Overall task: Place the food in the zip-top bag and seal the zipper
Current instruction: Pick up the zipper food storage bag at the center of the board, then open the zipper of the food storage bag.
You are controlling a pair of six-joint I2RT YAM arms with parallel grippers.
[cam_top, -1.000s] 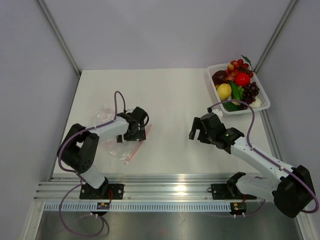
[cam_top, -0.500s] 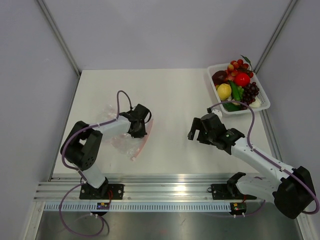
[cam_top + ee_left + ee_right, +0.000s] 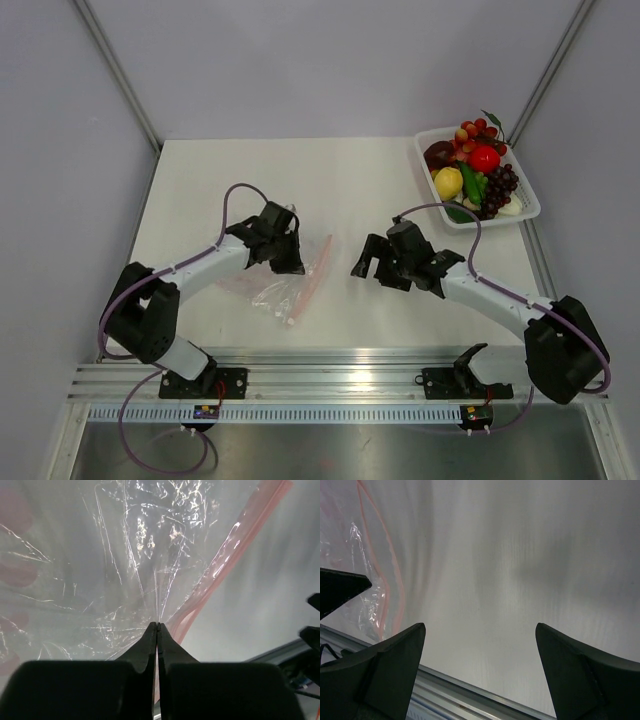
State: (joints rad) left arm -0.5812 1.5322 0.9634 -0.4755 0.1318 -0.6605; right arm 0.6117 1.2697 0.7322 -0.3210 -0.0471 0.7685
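Note:
The clear, crinkly zip-top bag point(image 3: 272, 291) lies left of the table's middle, and its pinkish-red zipper point(image 3: 314, 272) runs along the right edge. My left gripper point(image 3: 291, 264) is shut on a fold of the bag's film just beside the zipper point(image 3: 225, 555); in the left wrist view the jaws point(image 3: 158, 625) meet with plastic pinched between them. My right gripper point(image 3: 362, 264) hovers open a little to the right of the bag, with nothing between its fingers point(image 3: 480, 626). The bag's edge point(image 3: 367, 597) shows at the left of the right wrist view. The food point(image 3: 476, 168) sits piled in the basket.
A white mesh basket point(image 3: 528, 211) stands at the back right corner with the food in it. Grey walls close in the table on three sides. An aluminium rail point(image 3: 330, 380) runs along the near edge by the arm bases.
My left gripper has shut on the bag and pulled it right, toward the middle. My right arm has swung left, closer to the bag, still open.

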